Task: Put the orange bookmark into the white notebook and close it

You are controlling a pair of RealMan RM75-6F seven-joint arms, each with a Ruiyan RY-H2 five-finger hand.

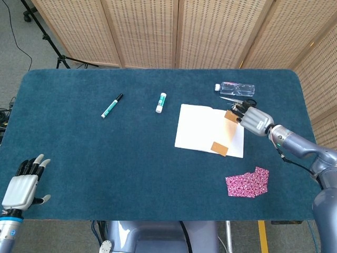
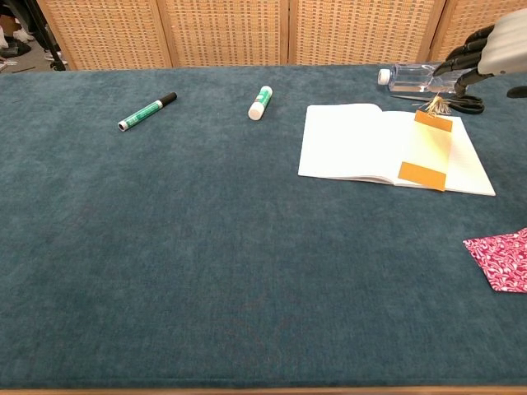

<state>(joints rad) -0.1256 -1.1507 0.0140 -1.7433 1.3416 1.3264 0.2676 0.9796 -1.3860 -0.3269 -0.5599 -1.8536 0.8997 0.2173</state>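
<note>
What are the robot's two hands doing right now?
Left hand: open, holding nothing.
Right hand: fingers curled beside the bookmark; whether it touches it cannot be told.

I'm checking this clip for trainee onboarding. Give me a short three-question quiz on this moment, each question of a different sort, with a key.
1. True or false: the white notebook lies open.
2. Where does the orange bookmark lie? A) on the notebook's right page B) beside the green marker C) on the red patterned cloth
3. Fill in: the right hand hovers near the bookmark's ____ end.

Key: 1 true; 2 A; 3 tasselled (far).
</note>
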